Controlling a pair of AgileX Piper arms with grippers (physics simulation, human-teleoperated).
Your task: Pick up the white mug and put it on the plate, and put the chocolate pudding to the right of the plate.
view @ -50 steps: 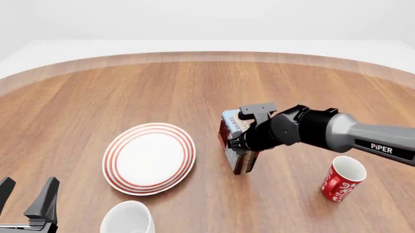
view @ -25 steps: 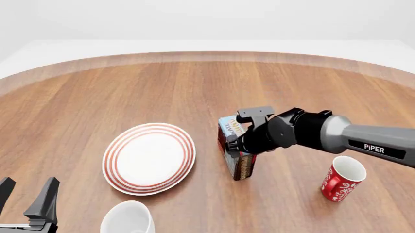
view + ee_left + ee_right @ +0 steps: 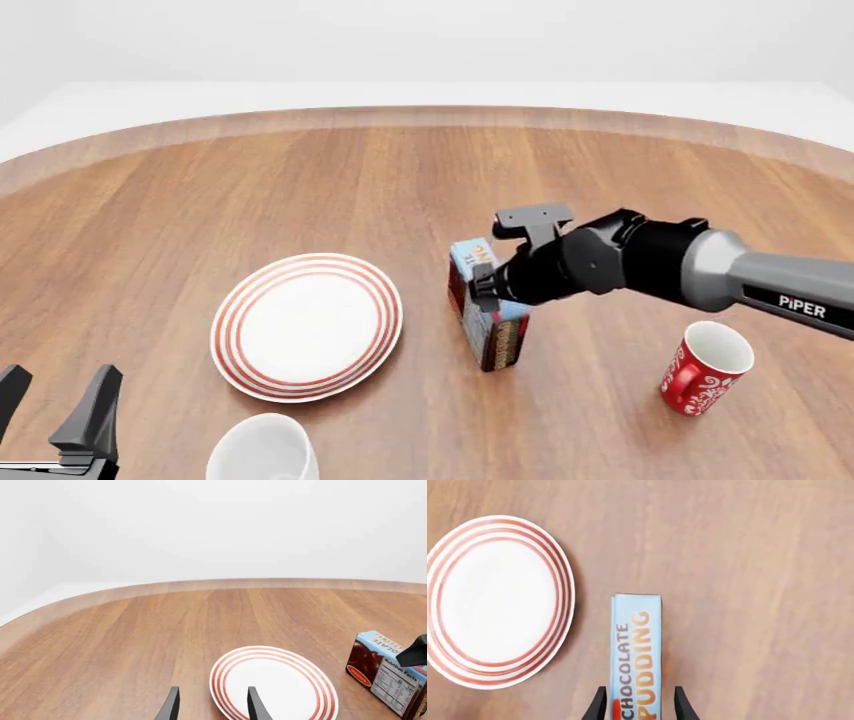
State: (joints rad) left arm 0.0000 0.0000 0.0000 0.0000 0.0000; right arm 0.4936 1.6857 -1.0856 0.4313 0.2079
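The step in hand appears to be the setting down of the chocolate pudding [image 3: 483, 318] to the right of the plate [image 3: 308, 326]. The right pincer [image 3: 638, 706] is straddling the carton's narrow light-blue top from above, its fingers parted beside the two long faces; it is judged to have let go of the carton. The carton is standing on edge on the worktop [image 3: 267, 190], just beside the plate's right rim but apart from it, so this half of the task looks nearly complete. The next move is judged to call for lifting straight up, so that the tall, narrow carton is not tipped.

The white mug [image 3: 264, 449] is sitting at the near edge of the front view, just in front of the plate, untouched. The left pincer [image 3: 54, 415] is hovering beside it with fingers held wide, holding nothing.

Containers: the plate is carrying nothing. The red mug [image 3: 702, 368] is standing to the right, well apart from the carton, its white interior showing no contents. The white mug's interior is only partly visible.
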